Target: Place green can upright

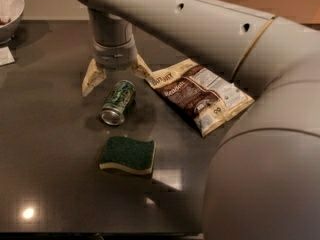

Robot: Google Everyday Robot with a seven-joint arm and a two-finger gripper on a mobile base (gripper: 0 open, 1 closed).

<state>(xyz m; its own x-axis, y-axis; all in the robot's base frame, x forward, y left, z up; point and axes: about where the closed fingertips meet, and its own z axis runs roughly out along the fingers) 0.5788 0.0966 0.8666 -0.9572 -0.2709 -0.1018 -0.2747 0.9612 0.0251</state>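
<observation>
The green can (118, 102) lies on its side on the dark table (50, 149), its silver end facing the front left. My gripper (118, 76) hangs just above and behind the can's far end, open. One tan finger (93, 78) stands to the can's left, the other (142, 67) to its right. Neither finger touches the can.
A yellow sponge with a green top (128, 155) lies in front of the can. A brown snack bag (200, 94) lies to the right. A white bowl (11, 11) stands at the back left corner, with a white card (5, 56) near it. My arm (240, 59) fills the right side.
</observation>
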